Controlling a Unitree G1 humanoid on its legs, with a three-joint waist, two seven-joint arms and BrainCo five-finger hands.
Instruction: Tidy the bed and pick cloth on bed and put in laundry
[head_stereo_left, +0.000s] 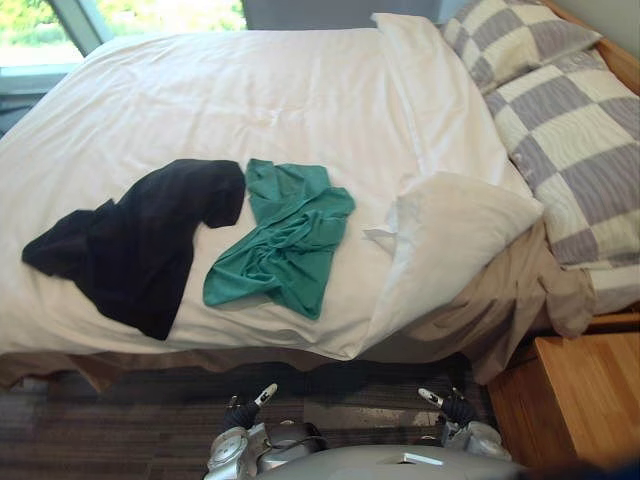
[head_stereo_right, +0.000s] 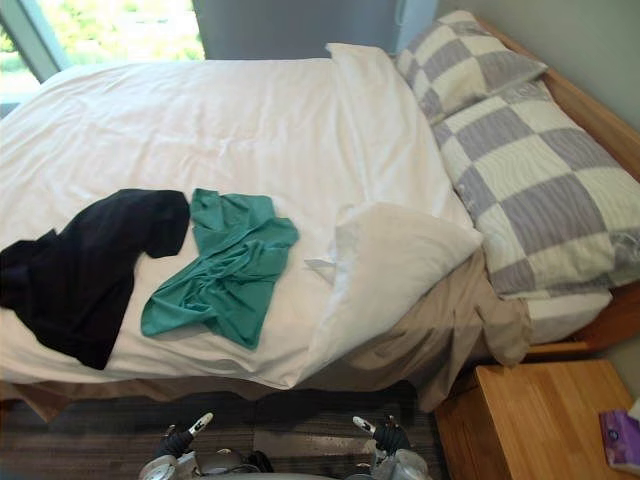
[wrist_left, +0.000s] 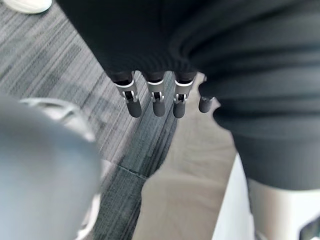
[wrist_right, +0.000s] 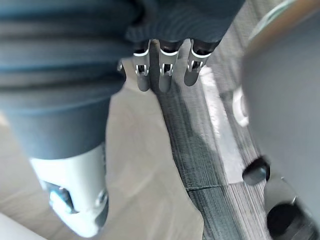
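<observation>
Green crumpled cloth (head_stereo_left: 283, 243) just beside black crumpled cloth (head_stereo_left: 130, 245) near white bed (head_stereo_left: 250, 90) front edge, likely reachable. Left hand (wrist_left: 155, 97), right hand (wrist_right: 165, 75) hanging low, straight-fingered, empty.

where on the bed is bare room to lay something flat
The white duvet is bare beyond the black cloth and green cloth, up to the window. A narrow strip separates green cloth from the folded-back corner. Crowded: near edge, checked pillows.
</observation>
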